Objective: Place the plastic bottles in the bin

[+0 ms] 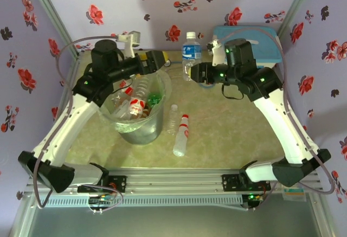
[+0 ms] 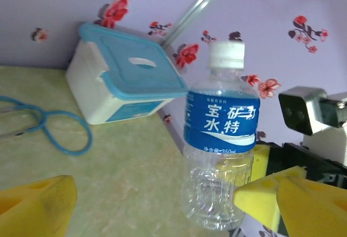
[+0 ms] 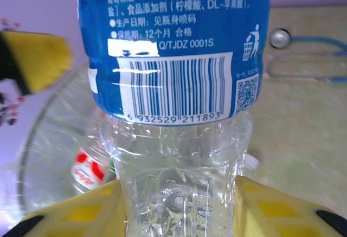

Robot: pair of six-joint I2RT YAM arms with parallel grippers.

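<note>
Left of centre in the top view, the bin [image 1: 111, 122] already holds several bottles. The left gripper [image 1: 152, 59] hangs over its upper-right rim, jaws wide apart and empty. Further right, the blue-label bottle [image 1: 190, 50] stands upright, with the right gripper [image 1: 189, 73] clamped on its lower body. The bin lies down-left of that grip. Loose bottles [image 1: 180, 135] lie beside the bin.

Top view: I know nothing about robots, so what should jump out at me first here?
The upright blue-label bottle at the back of the table stands out, with the right gripper closed on its lower body. Front-left of it sits the bin, holding several bottles, and the left gripper hangs open above its far rim. A red-capped bottle and a clear bottle lie on the table just right of the bin.
</note>
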